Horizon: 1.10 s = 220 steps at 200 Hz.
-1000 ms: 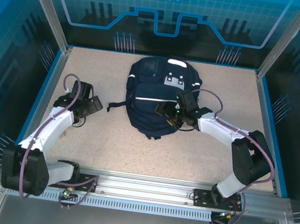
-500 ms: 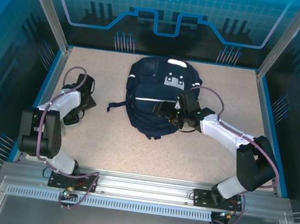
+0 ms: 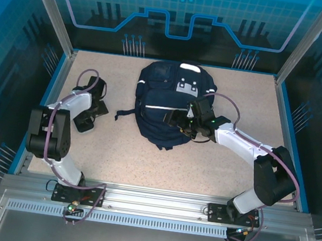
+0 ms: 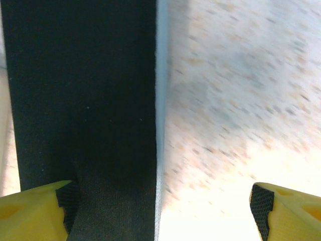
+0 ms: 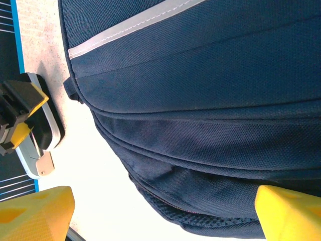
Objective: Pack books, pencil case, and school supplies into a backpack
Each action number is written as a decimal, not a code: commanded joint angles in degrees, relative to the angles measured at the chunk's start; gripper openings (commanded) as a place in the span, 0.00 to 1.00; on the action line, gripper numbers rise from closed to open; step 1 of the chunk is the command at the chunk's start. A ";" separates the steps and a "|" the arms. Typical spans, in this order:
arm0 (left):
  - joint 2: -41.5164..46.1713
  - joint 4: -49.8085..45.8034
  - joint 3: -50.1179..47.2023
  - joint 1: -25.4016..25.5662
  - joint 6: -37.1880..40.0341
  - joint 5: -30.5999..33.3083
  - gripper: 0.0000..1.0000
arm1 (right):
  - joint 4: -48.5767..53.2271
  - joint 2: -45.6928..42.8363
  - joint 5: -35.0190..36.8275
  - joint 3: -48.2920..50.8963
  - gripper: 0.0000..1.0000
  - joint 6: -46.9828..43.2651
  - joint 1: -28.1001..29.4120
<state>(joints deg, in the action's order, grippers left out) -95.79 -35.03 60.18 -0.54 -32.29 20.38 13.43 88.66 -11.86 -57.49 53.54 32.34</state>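
One backpack [image 5: 210, 100], woven texture close-up

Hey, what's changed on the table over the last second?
The left claw swung round as its arm folded up against the left side; it is open and holds nothing. The right claw stayed over the backpack, which hasn't moved.

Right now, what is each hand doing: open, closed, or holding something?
Left hand: open, holding nothing.
Right hand: open over the backpack, holding nothing.
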 commanded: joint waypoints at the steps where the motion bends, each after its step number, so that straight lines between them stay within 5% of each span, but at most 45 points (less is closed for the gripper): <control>1: 3.11 -1.48 -3.78 3.74 0.75 -10.16 0.89 | 0.39 -1.58 0.16 0.01 0.94 0.16 0.97; 30: 9.21 -1.21 -6.89 4.75 -0.35 -13.03 0.91 | 0.98 -1.56 0.52 -0.50 0.94 -0.02 1.05; 98: 16.95 -4.69 -9.12 2.39 -1.52 -4.72 0.99 | 1.48 -1.74 1.39 -0.25 0.95 -0.11 2.00; 220: 1.71 -2.22 -5.80 -0.98 3.07 -6.94 0.95 | 3.64 -0.51 2.57 -2.57 0.95 -0.89 3.15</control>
<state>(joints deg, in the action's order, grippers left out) -92.68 -37.21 52.29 -1.19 -29.95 13.10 14.96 88.60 -10.50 -57.93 53.49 34.57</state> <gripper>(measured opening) 0.972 0.952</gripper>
